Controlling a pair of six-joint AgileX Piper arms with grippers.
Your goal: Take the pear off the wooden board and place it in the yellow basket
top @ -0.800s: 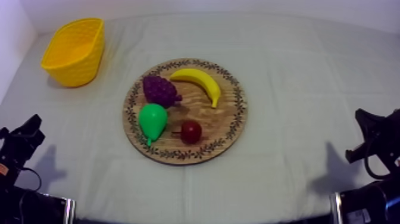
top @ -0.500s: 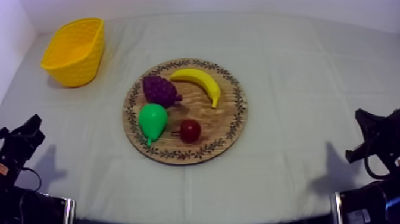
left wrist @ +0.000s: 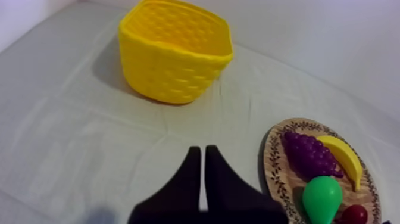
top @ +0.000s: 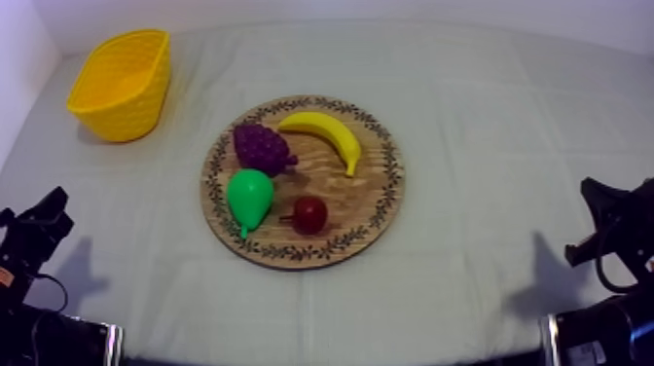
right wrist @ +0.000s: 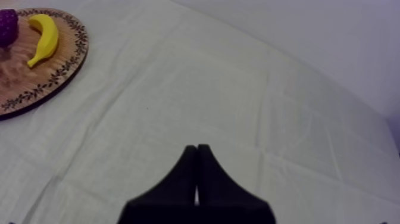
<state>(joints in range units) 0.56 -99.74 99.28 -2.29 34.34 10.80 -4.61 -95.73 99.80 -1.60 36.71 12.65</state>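
A green pear (top: 249,199) lies on the left part of the round wooden board (top: 380,209), stalk toward the front; the left wrist view has the pear (left wrist: 322,199) too, beyond my fingers. The yellow basket (top: 123,84) stands at the far left of the table, upright and with nothing in it (left wrist: 174,52). My left gripper (top: 44,222) hangs well above the table at the left edge, well short of the board, its fingers (left wrist: 202,173) shut in a narrow wedge. At the right sits my right gripper (top: 596,209), shut as well (right wrist: 197,164), over bare cloth.
On the board also lie purple grapes (top: 262,147), a banana (top: 327,132) and a small red fruit (top: 310,214) just right of the pear. Bare grey-white cloth surrounds the board. A pale wall runs along the far edge and the left.
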